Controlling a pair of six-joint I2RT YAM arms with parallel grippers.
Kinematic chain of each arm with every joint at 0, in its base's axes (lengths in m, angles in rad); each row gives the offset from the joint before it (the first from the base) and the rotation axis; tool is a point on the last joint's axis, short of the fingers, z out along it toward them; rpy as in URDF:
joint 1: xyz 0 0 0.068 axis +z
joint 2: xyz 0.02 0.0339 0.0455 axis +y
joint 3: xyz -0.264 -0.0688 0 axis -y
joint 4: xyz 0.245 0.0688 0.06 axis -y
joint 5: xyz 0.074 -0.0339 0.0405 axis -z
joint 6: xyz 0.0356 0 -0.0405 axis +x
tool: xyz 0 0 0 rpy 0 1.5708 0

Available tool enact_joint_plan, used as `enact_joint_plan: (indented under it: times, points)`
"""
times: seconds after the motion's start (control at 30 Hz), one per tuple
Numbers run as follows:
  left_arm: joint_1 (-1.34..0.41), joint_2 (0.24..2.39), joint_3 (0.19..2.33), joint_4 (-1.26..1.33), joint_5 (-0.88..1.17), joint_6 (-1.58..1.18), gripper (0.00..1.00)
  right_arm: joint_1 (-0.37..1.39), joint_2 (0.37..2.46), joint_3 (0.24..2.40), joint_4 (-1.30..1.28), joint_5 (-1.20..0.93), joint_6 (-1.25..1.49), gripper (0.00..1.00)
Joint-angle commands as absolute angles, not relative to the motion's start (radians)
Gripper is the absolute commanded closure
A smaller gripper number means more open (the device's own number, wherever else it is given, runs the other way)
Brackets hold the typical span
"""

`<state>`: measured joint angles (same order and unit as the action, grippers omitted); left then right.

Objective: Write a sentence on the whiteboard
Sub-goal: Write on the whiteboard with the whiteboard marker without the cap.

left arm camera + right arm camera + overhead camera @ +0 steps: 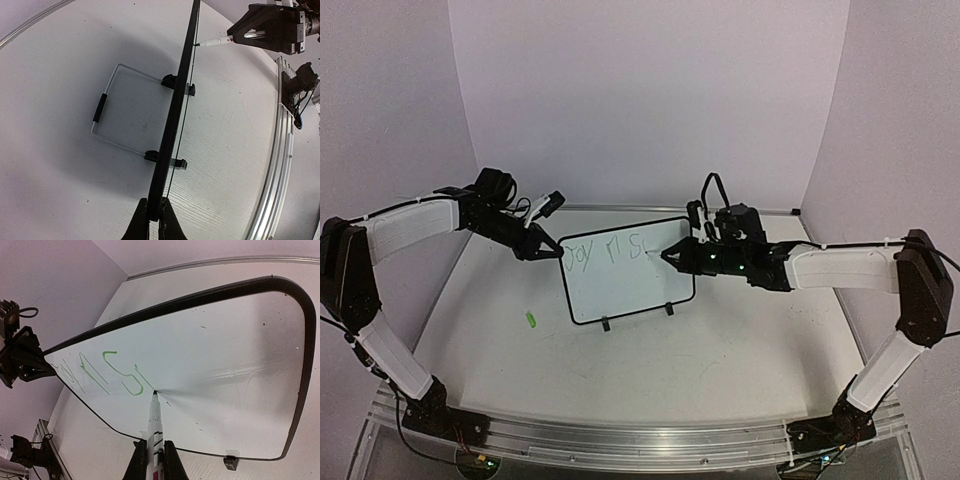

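The whiteboard (630, 290) stands upright on two black feet at mid-table. My left gripper (548, 250) is shut on its left frame edge; the left wrist view shows the board edge-on (175, 115) pinched between the fingertips of the left gripper (154, 216). My right gripper (688, 258) is shut on a white marker (155, 425), whose tip touches the board face (225, 340). The sentence (115, 372) is thin green handwriting along the top, reading about "Joy in Si" (605, 246), and the tip sits at the end of the last stroke.
A small green marker cap (531, 320) lies on the table left of the board's front. A wire stand (107, 120) props the board from behind. An aluminium rail (640, 440) runs along the near edge. Walls close in at the back and sides.
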<state>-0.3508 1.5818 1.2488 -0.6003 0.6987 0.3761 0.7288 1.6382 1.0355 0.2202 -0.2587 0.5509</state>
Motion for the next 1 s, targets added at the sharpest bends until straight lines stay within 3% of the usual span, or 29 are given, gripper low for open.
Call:
enact_joint_plan:
  times: [0.0,0.97]
  points:
    - [-0.354,1.572,1.256,-0.594,0.578,0.427,1.0,0.728,1.56,1.037,0.247,-0.278,0.542,1.0]
    - [-0.355,1.575,1.256,-0.594,0.578,0.427,1.0,0.738,1.65,1.147,0.253,-0.231,0.514,1.0]
